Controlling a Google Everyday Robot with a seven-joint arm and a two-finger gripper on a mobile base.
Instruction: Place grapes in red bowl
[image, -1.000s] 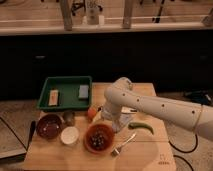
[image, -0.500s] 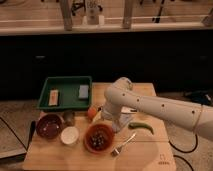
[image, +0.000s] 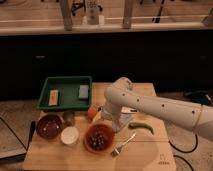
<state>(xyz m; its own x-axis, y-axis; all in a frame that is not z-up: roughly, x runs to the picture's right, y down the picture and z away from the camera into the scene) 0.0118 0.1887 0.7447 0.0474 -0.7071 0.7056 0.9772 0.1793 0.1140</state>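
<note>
Wooden table (image: 150, 155) carries everything, w/ the white arm (image: 160, 107) reaching in from the right, elbow bent high near the table's middle and forearm dropping steeply toward the board. The red bowl (image: 88, 136) stands near the front edge, and the gripper (image: 114, 125) sits low just beside its right rear rim, between bowl and green pepper (image: 142, 127) (wrist housing hides the tip, so can't tell if it's clamped or let go). Grapes (image: 100, 140) show as a dark glossy clump inside the red bowl, approx. centre. Judging by that, the placing step looks done or at release stage. Next move prob. calls for a straight lift clear of the rim w/o nudging the bowl, the orange fruit (image: 93, 112) behind it or the fork (image: 123, 144) just to its right.
</note>
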